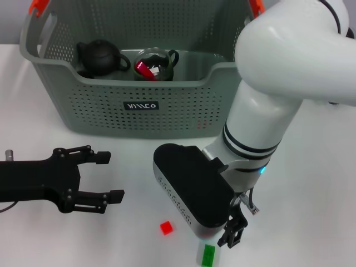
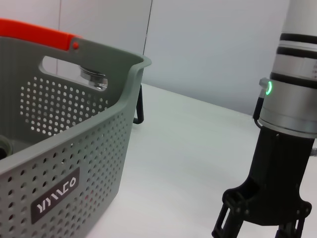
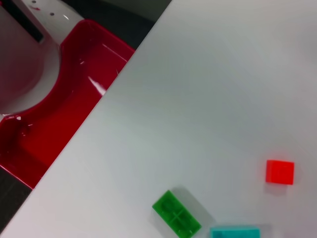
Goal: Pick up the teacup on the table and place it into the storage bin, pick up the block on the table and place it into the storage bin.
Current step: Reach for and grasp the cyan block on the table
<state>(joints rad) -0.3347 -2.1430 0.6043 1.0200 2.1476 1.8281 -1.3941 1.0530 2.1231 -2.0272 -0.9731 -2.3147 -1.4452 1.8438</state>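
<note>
**Here: blocks on the table, teapot and glass cup in the bin**

Now the green block point(image 1: 208, 255) lies flat on the white table point(image 1: 311, 183) at the near edge, just beside the right gripper point(image 1: 232, 231). In the head view its long axis runs roughly toward and away from the robot, tilted a little. The right wrist view shows it as a rectangular studded brick point(image 3: 176, 213). A small red block point(image 1: 166, 227), a plain cube, sits near it, apart, toward the robot's left. A teal block point(image 3: 235, 232) shows only in the right wrist view, close by the green one.

The bin point(image 1: 139, 119) stands at the far side of the table, its long side and black label point(image 1: 141, 105) facing the robot, orange clips point(image 1: 38, 5) on the handles. Inside it sit a dark teapot point(image 1: 100, 57) and a glass cup point(image 1: 156, 64) with something red in it.

The right gripper hangs low over the table beside the green block; its fingers stand open. The left gripper point(image 1: 108, 176) hovers over the table in front of the bin, jaws spread wide, holding nothing
</note>
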